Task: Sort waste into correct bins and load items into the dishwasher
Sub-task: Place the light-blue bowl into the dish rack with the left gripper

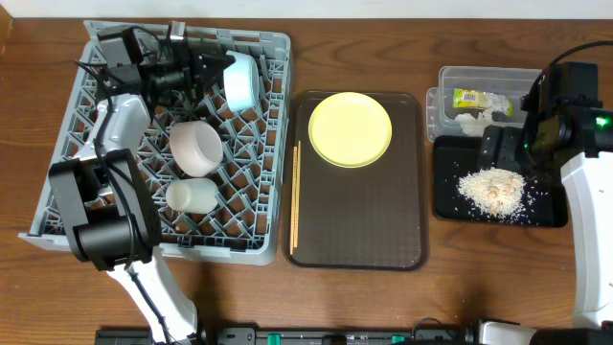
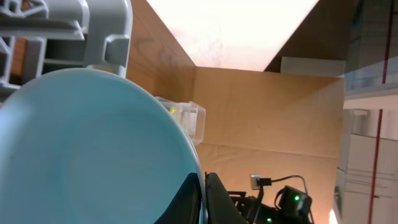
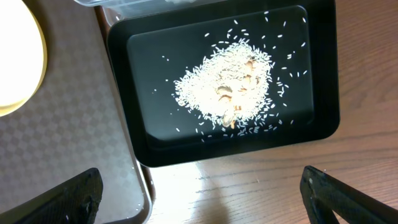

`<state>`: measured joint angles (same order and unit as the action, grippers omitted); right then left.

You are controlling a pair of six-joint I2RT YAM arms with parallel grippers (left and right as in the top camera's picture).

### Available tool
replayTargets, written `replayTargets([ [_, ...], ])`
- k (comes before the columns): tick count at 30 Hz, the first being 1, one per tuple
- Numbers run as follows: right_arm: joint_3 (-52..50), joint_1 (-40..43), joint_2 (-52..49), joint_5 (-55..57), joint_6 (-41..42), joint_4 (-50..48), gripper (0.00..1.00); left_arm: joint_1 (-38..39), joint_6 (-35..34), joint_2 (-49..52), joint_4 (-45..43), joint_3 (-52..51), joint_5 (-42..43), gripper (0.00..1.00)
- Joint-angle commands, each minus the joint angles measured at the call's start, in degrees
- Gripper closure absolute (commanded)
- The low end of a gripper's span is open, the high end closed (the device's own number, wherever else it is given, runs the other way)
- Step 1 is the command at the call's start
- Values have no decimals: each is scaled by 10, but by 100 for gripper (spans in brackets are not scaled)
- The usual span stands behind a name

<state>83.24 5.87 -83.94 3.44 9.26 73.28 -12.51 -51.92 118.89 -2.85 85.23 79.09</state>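
Grey plastic all round it, light-blue bowl (image 1: 240, 80) up on its edge in the far right corner of the dish rack (image 1: 244, 172), pinched by the left gripper (image 2: 203, 186) — fingers (image 2: 217, 199) narrow, closed on the thin blue rim in the left wrist view. Cannot tell which way its mouth faces. Nearer in the same rack: white bowl (image 1: 196, 147) tipped on its side, and just in front of it the small white cup (image 1: 190, 196) lying down, long axis across the rack. On the dark-brown serving tray (image 1: 364, 220) beside the rack: yellow plate (image 1: 350, 128) flat at the far end; chopsticks (image 1: 295, 196) along the tray's left edge, long axis running near-to-far, parallel to the rack's side. Right of that, clear tub (image 1: 498, 77) holding the yellow-green wrapper (image 1: 469, 97) and white tissue (image 1: 472, 122); black tray (image 3: 323, 93) just in front of it, rice scraps (image 3: 227, 93) heaped at its middle with strays around. Over the black tray, right gripper (image 3: 200, 177) hovering — fingers (image 3: 68, 196) spread wide, holding nothing.
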Motion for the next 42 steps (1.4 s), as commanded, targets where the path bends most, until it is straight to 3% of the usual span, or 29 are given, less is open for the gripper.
replayTargets([
  [1, 3, 9, 3, 2, 10, 2, 1, -17, 37, 9, 0, -4, -3, 94],
  [6, 3, 9, 3, 1, 10, 2, 1, -38, 79, 9, 17, -4, -3, 89],
  [12, 3, 9, 3, 1, 10, 3, 1, -53, 159, 9, 91, -4, -44, 70],
  [16, 3, 9, 3, 1, 10, 3, 1, -54, 207, 9, 133, -4, -67, 68],
  [22, 3, 9, 3, 1, 10, 3, 1, -60, 208, -8, 131, -4, -76, 64],
  [26, 3, 9, 3, 2, 9, 3, 1, -67, 219, -39, 131, -4, -100, 40],
  [29, 3, 9, 3, 2, 9, 3, 1, -69, 233, -79, 160, -4, -151, 23],
  [36, 3, 9, 3, 2, 9, 3, 1, -43, 313, -173, 269, -4, -238, 17],
  [42, 3, 9, 3, 2, 10, 3, 1, 47, 387, -263, 398, -4, -406, 12],
])
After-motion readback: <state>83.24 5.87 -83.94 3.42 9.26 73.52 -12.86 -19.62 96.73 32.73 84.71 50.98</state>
